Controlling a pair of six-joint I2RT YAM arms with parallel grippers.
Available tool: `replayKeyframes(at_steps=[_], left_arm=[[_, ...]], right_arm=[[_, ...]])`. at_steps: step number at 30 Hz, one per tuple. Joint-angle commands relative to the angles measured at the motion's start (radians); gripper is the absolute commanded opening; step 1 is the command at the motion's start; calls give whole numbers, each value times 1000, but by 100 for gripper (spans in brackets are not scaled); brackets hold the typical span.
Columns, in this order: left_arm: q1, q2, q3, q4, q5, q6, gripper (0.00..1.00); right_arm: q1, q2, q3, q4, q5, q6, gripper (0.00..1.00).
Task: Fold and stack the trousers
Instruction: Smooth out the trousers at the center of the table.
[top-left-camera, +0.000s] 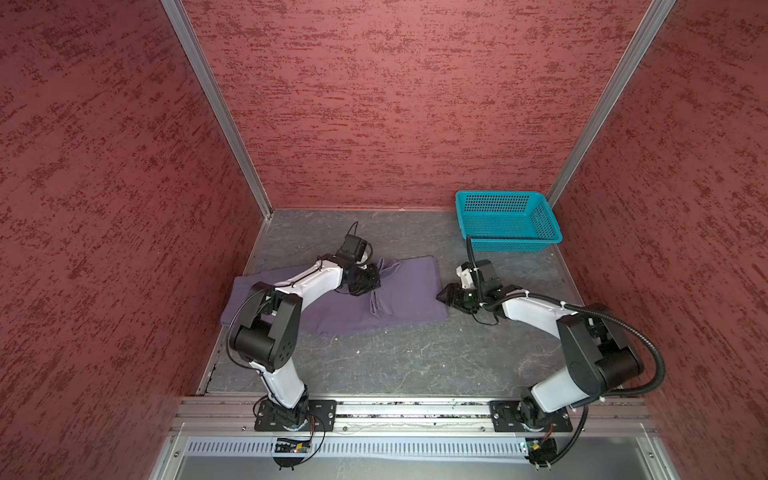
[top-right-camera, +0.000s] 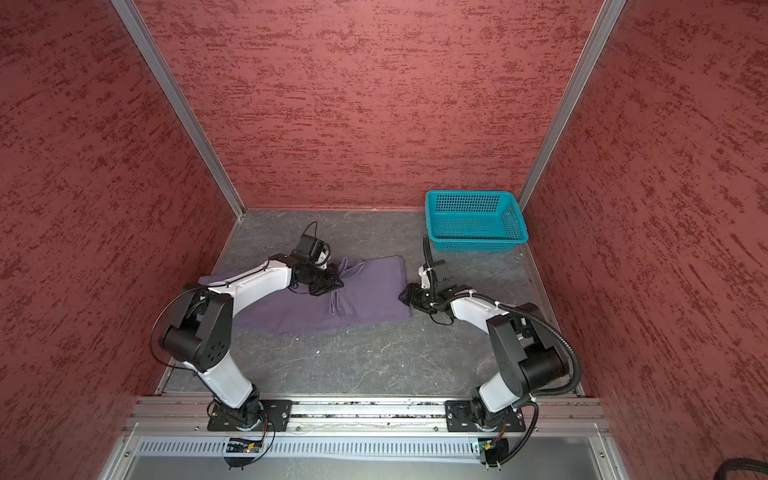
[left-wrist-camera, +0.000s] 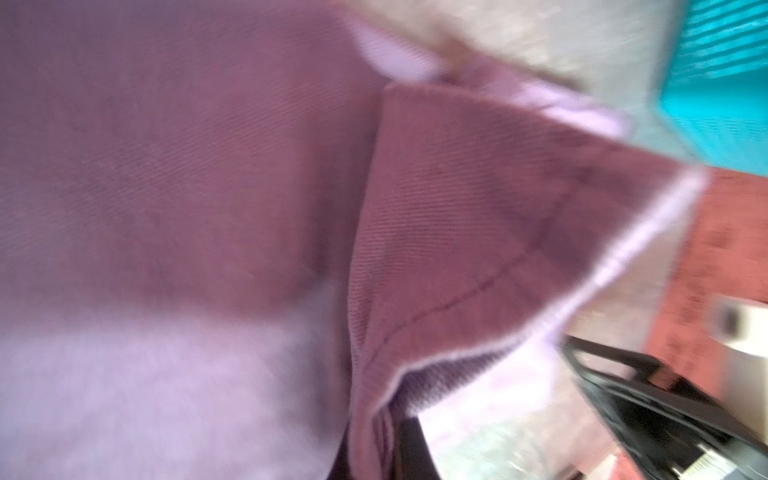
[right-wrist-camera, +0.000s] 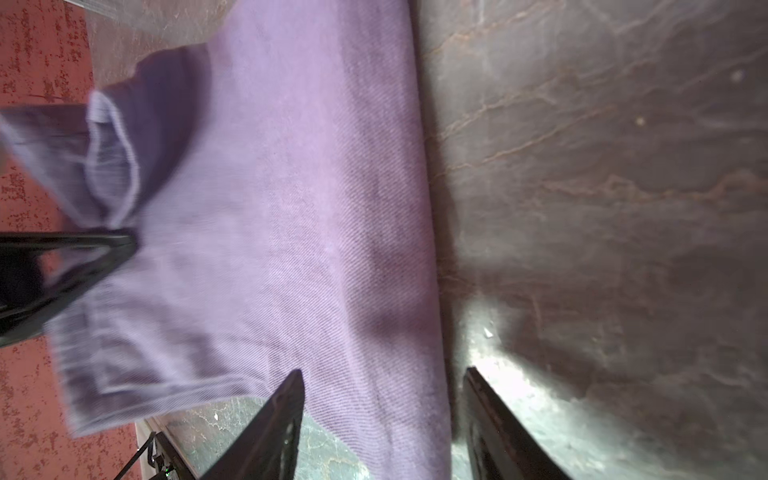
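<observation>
The purple trousers (top-left-camera: 407, 291) (top-right-camera: 374, 293) lie partly folded across the middle of the table, reaching left under the left arm. My left gripper (top-left-camera: 372, 284) (top-right-camera: 336, 283) is shut on a bunched ridge of the trousers (left-wrist-camera: 457, 232) near their middle; the cloth runs down between its dark fingers (left-wrist-camera: 409, 451). My right gripper (top-left-camera: 443, 296) (top-right-camera: 404, 296) stands open low at the trousers' right edge. In the right wrist view this gripper (right-wrist-camera: 382, 380) straddles the edge of the trousers (right-wrist-camera: 291, 208), with cloth lying between the two fingers and not pinched.
A teal perforated basket (top-left-camera: 508, 243) (top-right-camera: 477, 245) stands at the back right corner, behind the right arm. Red walls close in the left, back and right sides. Bare grey table (top-left-camera: 415, 357) lies in front of the trousers.
</observation>
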Motion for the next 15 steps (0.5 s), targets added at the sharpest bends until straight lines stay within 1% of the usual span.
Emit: replayKeyframes(at_steps=[1,4,8,10,12,13,15], left_arm=[[23,-102,28,-53,27,-19,0],[65,-169,-24,-57,25,-20,0],[168,-200,-150,-20,31,-7,1],[219,-178,-195,19,26,7,26],[269,-131,-212,51,56,12,49],[285,-111,-212,52,72,7,54],[306,-100,-212,54,87,-6,54]], right_arm=[[-11,9,26,-1,18,-18,61],[-13,14,23,6,13,-16,62],[-13,22,19,19,-2,-8,62],[-13,28,19,32,-17,0,63],[-13,36,19,46,-35,9,64],[-13,40,21,50,-40,13,64],[-13,41,24,53,-42,16,65]])
